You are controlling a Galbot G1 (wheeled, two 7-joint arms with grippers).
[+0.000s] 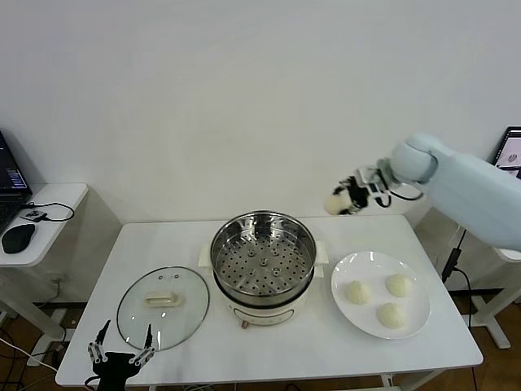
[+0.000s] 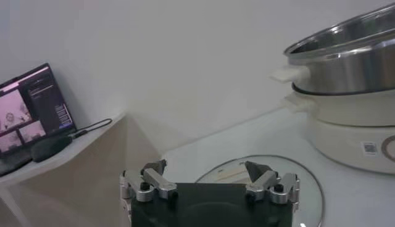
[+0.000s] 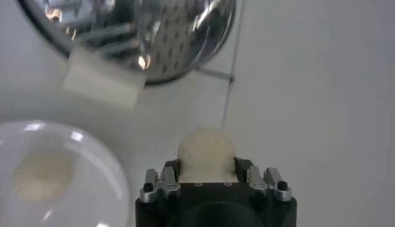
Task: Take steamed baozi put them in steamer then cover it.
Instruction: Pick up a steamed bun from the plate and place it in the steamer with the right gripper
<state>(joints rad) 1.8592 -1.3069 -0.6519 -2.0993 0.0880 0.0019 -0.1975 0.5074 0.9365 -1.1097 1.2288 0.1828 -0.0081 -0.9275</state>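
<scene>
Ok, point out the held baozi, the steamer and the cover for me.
held baozi (image 3: 207, 150), right wrist view, its rounded top above the right gripper (image 3: 208, 179).
steamer (image 1: 224, 242), head view, left steel rim.
cover (image 1: 165, 299), head view, its bar handle.

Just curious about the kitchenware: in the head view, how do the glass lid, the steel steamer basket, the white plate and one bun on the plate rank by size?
1. Steamer basket and plate: look alike, unsure.
2. Glass lid, slightly smaller.
3. Bun, far smallest.
</scene>
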